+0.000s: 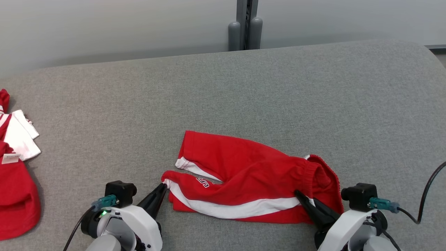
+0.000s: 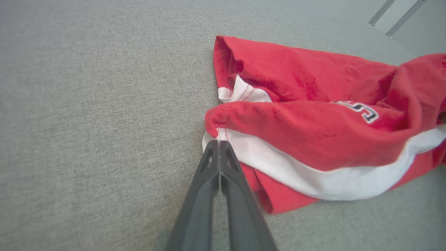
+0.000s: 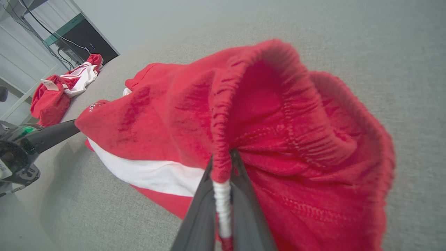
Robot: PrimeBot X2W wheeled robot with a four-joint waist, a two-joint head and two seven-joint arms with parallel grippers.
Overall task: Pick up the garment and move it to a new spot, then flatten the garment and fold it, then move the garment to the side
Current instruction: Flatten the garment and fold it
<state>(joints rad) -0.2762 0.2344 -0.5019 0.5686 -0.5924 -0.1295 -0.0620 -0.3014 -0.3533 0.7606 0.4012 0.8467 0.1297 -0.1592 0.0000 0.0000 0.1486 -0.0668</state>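
Red shorts (image 1: pixel 244 174) clamped at both ends

Crumpled on grey fabric surface (image 1: pixel 278 87), mid-front. Leg lettering partly folded, unreadable. Left gripper (image 1: pixel 163 185) closed, tips pinching white leg hem. Right gripper (image 1: pixel 298 193) closed on elastic waistband; right wrist view shows white trim between its fingers. Red-white clothes pile (image 1: pixel 14 181) far left, tag illegible.

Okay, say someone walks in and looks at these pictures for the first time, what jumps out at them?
The red shorts with a white stripe stand out, lying front and centre on the grey surface. The left gripper is shut on a leg hem and the right gripper on the waistband. A pile of red and white clothes sits at the far left edge.
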